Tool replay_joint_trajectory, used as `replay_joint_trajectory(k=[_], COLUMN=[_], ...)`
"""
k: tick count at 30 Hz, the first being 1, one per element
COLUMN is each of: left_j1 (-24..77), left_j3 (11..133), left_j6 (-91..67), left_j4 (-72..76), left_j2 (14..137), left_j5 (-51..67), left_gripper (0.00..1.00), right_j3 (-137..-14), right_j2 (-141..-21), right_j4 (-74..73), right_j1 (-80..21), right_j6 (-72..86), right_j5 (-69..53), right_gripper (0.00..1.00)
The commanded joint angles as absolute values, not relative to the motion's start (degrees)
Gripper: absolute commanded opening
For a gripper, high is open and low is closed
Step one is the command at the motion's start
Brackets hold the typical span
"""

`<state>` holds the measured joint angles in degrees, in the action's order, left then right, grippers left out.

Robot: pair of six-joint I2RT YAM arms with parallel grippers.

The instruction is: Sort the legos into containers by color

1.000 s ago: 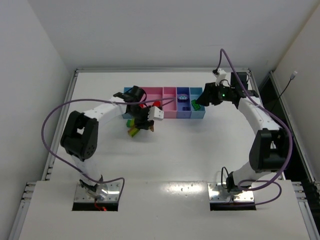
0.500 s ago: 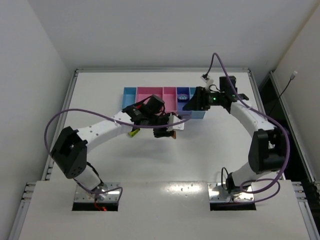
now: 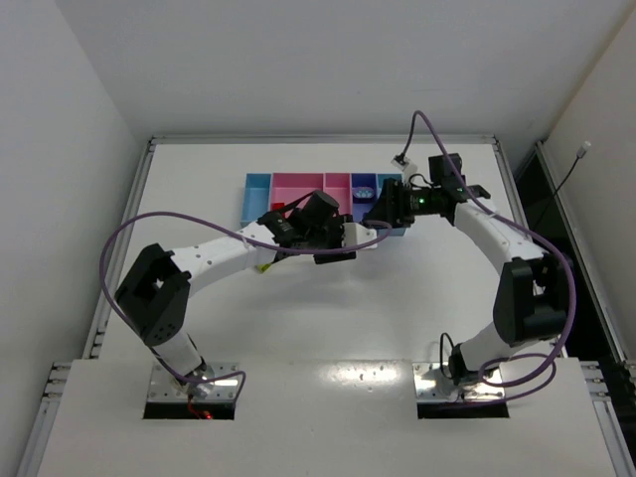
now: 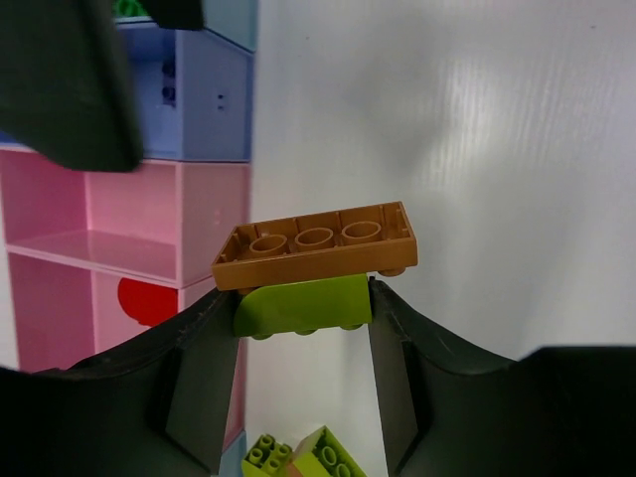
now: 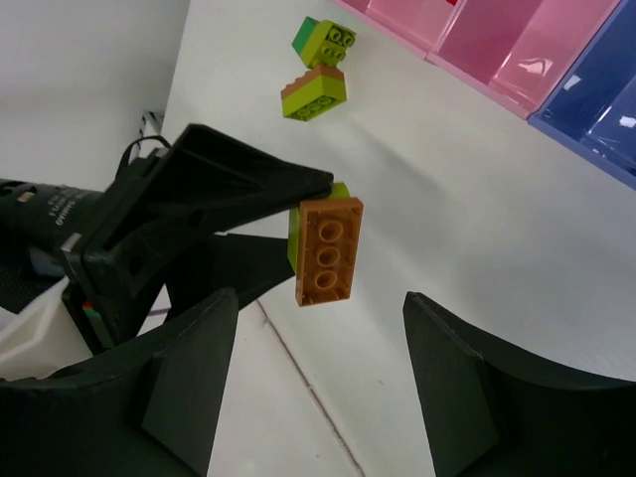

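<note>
The left end effector (image 3: 341,248) pinches a yellow-green brick (image 4: 303,306) between its 2 fingers (image 4: 199,388). An orange plate (image 4: 316,243) is stuck flat on that brick and juts past it on both sides. This stack of 2 hangs over bare tabletop (image 3: 397,308), just in front of the row of trays and near the narrow pink tray (image 3: 338,186).

The right end effector (image 3: 381,209) points at the stack from the tray side. Its jaws are spread wide with nothing between them, and it is close to the held pieces without touching them.

Left of the wide pink tray (image 3: 298,186) stands the light blue tray (image 3: 256,194). The periwinkle tray (image 3: 363,183) is partly hidden by the right arm. A red piece lies inside the wide pink tray.

2 small brick clusters lie on the tabletop to the left of the left end effector: 1 yellow-green on green (image 5: 326,42), and 1 yellow-green with an orange top (image 5: 314,92).
</note>
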<state>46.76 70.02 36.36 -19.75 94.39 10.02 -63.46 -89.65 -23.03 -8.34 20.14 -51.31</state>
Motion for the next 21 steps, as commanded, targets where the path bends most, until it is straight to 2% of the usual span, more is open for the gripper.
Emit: replay_joint_trajectory(k=[1, 12, 21], left_j1=[47.2, 47.2, 45.9], left_j3=[71.5, 72.6, 74.0], left_j6=[34.5, 32.7, 30.7], left_j4=[-14.7, -13.4, -13.4], left_j2=[93.2, 92.6, 91.5], left_j5=[7.4, 8.1, 14.3], left_gripper=[0.14, 0.14, 0.14], right_j3=[-65.9, -65.4, -65.4], right_j2=[-88.2, -88.2, -88.2], right_j4=[-25.2, -26.9, -26.4], right_j1=[-9.9, -13.0, -13.5], right_j6=[16.1, 12.9, 12.4], right_j5=[-51.5, -47.7, -48.4], right_gripper=[0.7, 0.7, 0.7])
